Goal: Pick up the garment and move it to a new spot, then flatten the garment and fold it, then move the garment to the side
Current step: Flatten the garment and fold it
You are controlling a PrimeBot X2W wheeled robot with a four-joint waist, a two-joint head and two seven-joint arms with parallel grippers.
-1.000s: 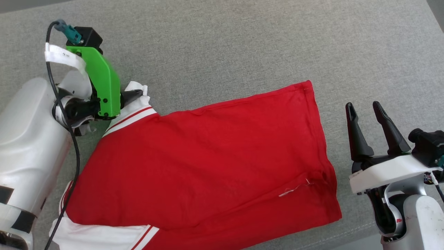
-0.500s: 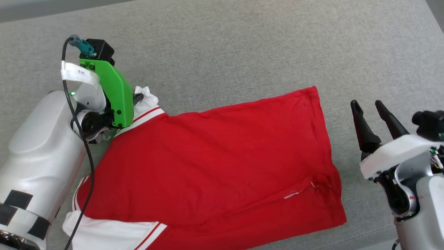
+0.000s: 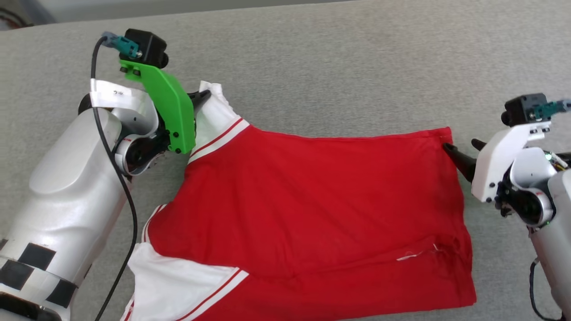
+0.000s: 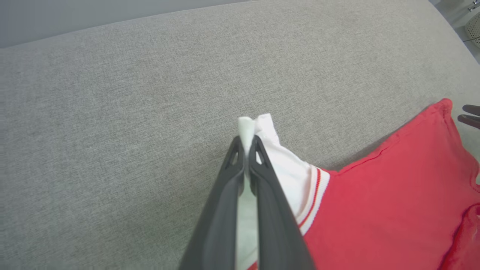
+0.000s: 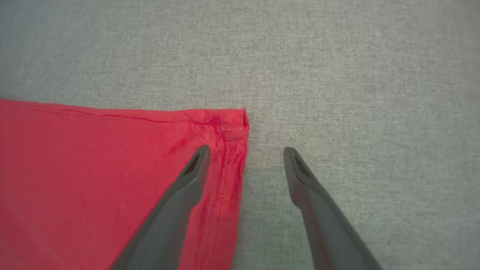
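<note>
We are gripping one sleeve (image 3: 218,117) of the shirt (image 3: 312,200) with our left claw (image 4: 245,144), while our right claw (image 5: 245,152) is gaping at the hem corner.

Our left claw is clamping tight on the white sleeve tip, a tuft of cloth poking out past it. Our right claw is standing wide and holding nothing: it is straddling the hem edge, half over the red corner, half over the bare grey cushion (image 3: 357,67); whether it is touching down, we cannot tell. The shirt is lying spread on the cushion between our arms, plain red side up.
</note>
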